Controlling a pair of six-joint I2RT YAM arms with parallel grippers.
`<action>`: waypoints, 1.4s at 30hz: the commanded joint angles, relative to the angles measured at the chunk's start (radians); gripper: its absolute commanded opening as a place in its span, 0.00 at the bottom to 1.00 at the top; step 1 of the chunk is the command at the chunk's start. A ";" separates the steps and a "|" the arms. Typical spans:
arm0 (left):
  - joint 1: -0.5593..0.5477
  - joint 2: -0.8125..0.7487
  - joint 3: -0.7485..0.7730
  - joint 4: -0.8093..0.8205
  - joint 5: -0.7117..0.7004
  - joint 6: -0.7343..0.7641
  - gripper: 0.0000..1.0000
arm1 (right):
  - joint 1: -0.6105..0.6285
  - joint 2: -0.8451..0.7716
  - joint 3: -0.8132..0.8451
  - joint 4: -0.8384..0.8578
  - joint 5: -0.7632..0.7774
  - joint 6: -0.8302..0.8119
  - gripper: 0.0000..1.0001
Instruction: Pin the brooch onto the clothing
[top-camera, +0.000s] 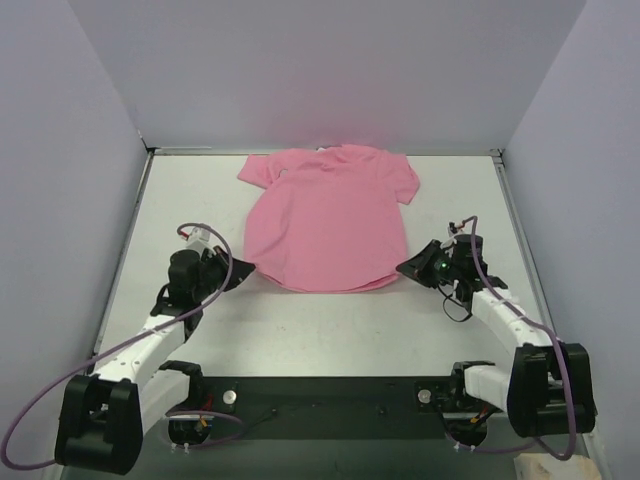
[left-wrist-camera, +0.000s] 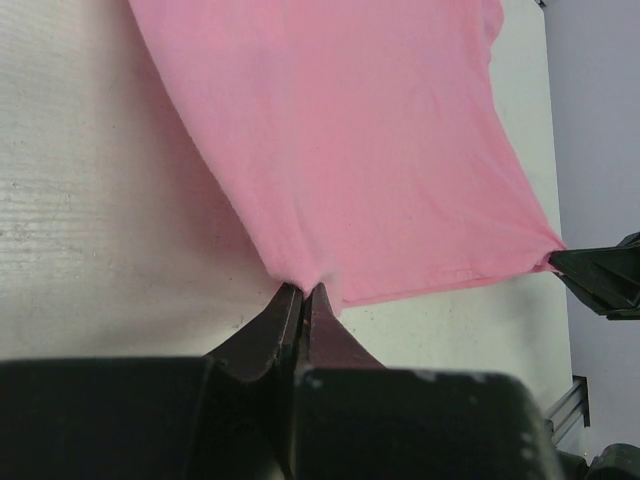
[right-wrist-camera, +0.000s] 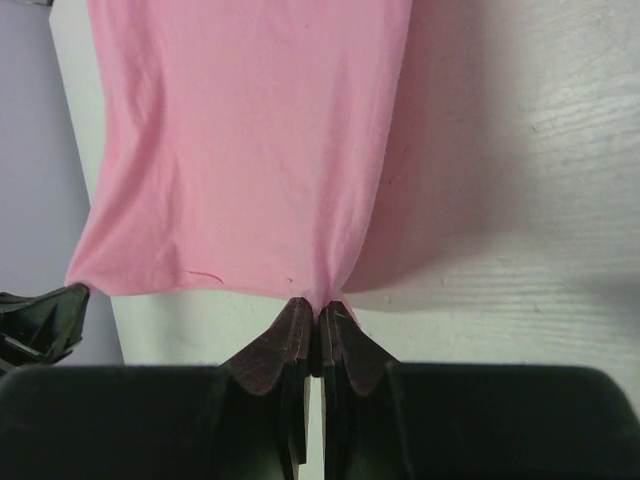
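Table (top-camera: 320, 330): shirt (top-camera: 330, 220) hem (corners) in grippers (left-wrist-camera: 303, 292) (right-wrist-camera: 320, 308).

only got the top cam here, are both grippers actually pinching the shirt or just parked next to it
Observer: The left wrist view shows the left gripper shut on one bottom corner of the T-shirt, with the fabric puckering into its tips.
Operator: and the right one
Observer: The right wrist view shows the right gripper shut on the opposite bottom corner, with cloth caught between its closed fingers.
Operator: brooch hiding near either gripper
Observer: No. Neither wrist view shows a brooch, only pink fabric and bare table.
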 joint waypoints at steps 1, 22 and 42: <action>-0.002 -0.095 -0.002 -0.085 -0.024 -0.021 0.00 | 0.002 -0.098 0.024 -0.268 0.054 -0.078 0.00; -0.028 -0.540 -0.031 -0.642 -0.167 -0.128 0.00 | 0.002 -0.359 -0.037 -0.701 0.187 0.014 0.00; -0.238 -0.468 0.044 -0.900 -0.270 -0.269 0.00 | 0.007 -0.464 -0.028 -0.922 0.221 0.014 0.00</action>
